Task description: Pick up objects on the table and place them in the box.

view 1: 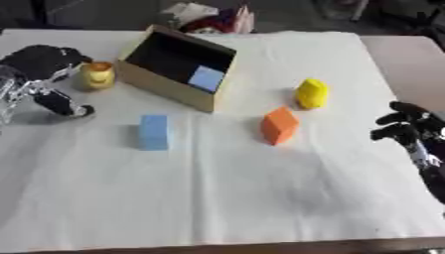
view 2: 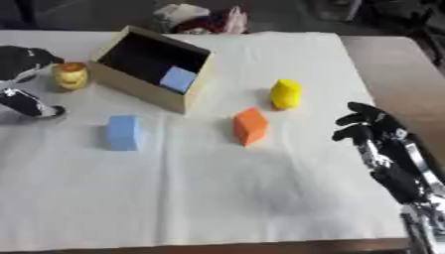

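A cardboard box (view 1: pixel 165 87) sits flat with its opening up, at the back left of the table. A light blue block (view 1: pixel 207 78) rests inside it. On the cloth lie a blue block (view 1: pixel 154 131), an orange block (view 1: pixel 279 125) and a yellow rounded object (view 1: pixel 311 93). A small yellow-orange object (view 1: pixel 97 74) stands just left of the box. My left hand (view 1: pixel 39 59) hovers right beside it, open, fingers above and thumb lower down, not closed on it. My right hand (view 2: pixel 374 131) hovers open at the right edge, holding nothing.
A white cloth (view 1: pixel 226 198) covers most of the table. Bare tabletop (view 1: pixel 404 54) shows at the right. A heap of red and white things (view 1: pixel 213 20) lies beyond the far edge, behind the box.
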Robot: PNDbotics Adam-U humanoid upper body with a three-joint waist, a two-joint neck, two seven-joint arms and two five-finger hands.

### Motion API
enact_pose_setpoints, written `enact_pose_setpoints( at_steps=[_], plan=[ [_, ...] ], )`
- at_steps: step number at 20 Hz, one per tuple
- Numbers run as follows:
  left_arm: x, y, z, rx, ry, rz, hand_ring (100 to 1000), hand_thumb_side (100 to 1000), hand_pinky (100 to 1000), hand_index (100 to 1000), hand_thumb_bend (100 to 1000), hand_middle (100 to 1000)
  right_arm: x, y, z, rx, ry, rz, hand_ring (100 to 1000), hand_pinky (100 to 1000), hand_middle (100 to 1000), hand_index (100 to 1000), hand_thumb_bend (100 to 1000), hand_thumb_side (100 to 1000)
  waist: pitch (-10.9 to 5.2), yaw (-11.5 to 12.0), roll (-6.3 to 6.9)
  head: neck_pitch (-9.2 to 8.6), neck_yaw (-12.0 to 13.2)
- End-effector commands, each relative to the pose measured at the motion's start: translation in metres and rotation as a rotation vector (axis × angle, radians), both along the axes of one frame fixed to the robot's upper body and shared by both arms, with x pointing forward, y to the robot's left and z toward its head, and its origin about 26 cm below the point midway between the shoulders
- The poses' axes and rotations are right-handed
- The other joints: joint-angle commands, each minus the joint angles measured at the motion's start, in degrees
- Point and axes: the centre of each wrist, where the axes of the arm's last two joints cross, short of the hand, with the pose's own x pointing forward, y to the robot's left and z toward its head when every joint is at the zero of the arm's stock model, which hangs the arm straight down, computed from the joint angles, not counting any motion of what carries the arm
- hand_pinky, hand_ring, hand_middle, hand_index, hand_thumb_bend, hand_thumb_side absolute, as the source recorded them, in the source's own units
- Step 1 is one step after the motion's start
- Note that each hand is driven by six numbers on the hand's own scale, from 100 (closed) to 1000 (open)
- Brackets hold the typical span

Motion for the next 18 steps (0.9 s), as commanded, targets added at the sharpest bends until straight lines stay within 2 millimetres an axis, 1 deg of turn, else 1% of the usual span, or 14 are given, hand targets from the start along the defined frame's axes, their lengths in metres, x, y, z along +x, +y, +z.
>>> enact_pose_setpoints(
  at_steps=[1,13,18],
  plan=[
    [-0.001,0.002,0.017,0.010,-0.049,-0.001,785,488,821,948,568,815,0.001,-0.004,0.009,-0.025,-0.024,0.004,602,734,656,860,100,470,-1.06,0.00,0.07,-0.74,0.09],
    [0.004,-0.009,0.003,-0.018,-0.241,-0.004,738,410,787,895,456,748,0.001,-0.004,0.007,-0.025,-0.020,0.011,601,734,656,860,100,470,-0.75,-0.42,-0.32,-0.96,1.19],
    [0.006,-0.009,-0.004,-0.013,-0.267,0.006,716,393,761,862,385,716,0.001,-0.004,0.007,-0.024,-0.020,0.015,601,735,657,860,100,470,-0.65,-0.69,-0.36,-1.00,1.40]
  ],
)
